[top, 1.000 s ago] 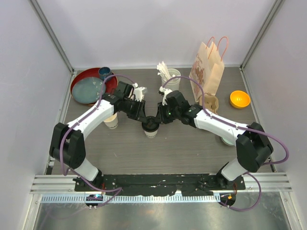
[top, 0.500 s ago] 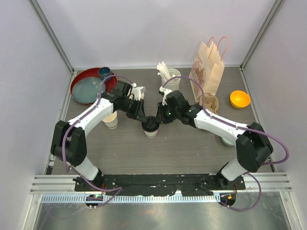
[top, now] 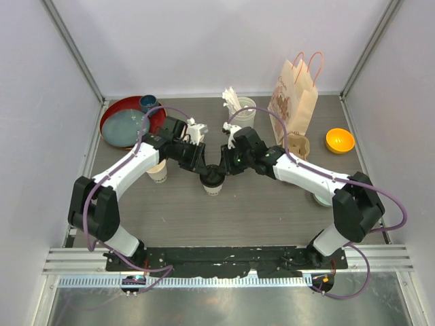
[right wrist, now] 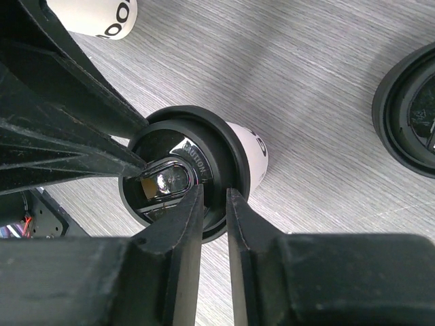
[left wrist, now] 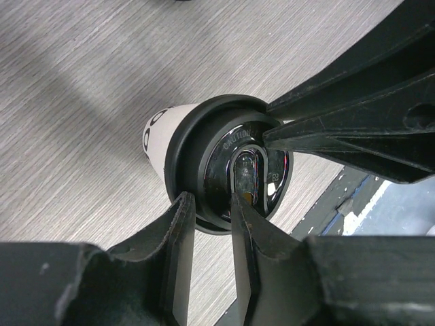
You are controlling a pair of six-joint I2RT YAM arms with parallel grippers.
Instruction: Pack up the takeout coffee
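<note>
A white paper cup (top: 213,188) with a black lid (top: 213,178) stands mid-table. My left gripper (top: 204,170) and right gripper (top: 223,170) meet over it from either side. In the left wrist view my left gripper (left wrist: 211,200) presses on the top of the lid (left wrist: 204,139), its fingertips slightly apart, with the cup's wall (left wrist: 160,132) below. In the right wrist view my right gripper (right wrist: 214,193) presses on the opposite side of the lid (right wrist: 228,146). A second, unlidded cup (top: 158,172) stands to the left and also shows in the right wrist view (right wrist: 95,17). A second black lid (right wrist: 411,112) lies on the table.
A paper bag (top: 293,102) stands at the back right, with a tan cup carrier (top: 298,145) in front of it and an orange bowl (top: 339,140) beside it. A white cylinder of sticks (top: 239,109) is at back centre. A red plate (top: 126,122) with blue dishes is at back left.
Both grippers stay on the lidded cup. The left arm's elbow has shifted slightly left; the cup has not moved.
</note>
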